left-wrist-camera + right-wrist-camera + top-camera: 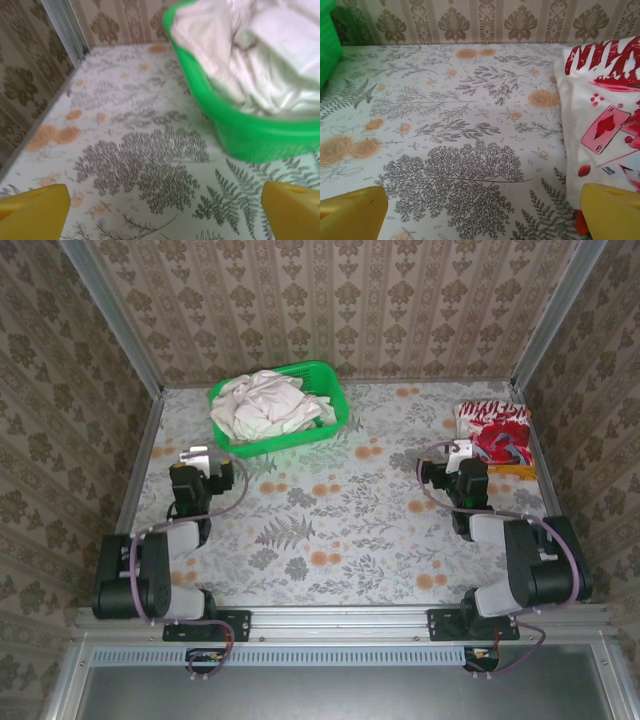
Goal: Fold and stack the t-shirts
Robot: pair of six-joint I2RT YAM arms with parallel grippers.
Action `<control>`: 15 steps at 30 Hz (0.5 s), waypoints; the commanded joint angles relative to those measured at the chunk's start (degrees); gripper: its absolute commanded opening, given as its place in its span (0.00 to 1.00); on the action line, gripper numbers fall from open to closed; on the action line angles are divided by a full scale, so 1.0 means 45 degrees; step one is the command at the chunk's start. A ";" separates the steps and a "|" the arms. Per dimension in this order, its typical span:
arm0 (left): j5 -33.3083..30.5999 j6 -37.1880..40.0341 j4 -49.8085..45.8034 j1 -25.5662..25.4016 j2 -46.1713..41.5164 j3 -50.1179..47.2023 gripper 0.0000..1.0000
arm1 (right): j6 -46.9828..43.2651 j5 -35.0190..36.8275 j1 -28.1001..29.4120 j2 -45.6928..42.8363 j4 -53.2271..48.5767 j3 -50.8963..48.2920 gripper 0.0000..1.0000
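Observation:
Crumpled off-white t-shirts [262, 405] fill a green mesh basket [335, 390] at the back left of the table. A folded red-and-white patterned t-shirt [492, 430] lies at the back right. My left gripper [195, 457] hovers low just in front-left of the basket, open, with only tablecloth between its yellow fingers [32, 212]. The basket [250, 137] and its t-shirts [265, 60] sit ahead to its right. My right gripper [459, 451] is open beside the patterned t-shirt [600, 115], whose edge lies by the right-hand fingertip [612, 212].
A floral cloth [330, 520] covers the table. Wallpapered walls [330, 300] and metal frame posts [110, 315] close in the back and sides. A yellow-orange edge [516, 472] shows under the patterned shirt. The basket's corner [327, 47] is far left of the right wrist.

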 commanded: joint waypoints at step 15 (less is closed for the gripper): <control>-0.0804 -0.1580 -0.8810 -0.3445 0.1081 0.7489 1.00 | 0.1234 -0.1010 0.0814 -0.4654 -0.5729 0.1174 1.00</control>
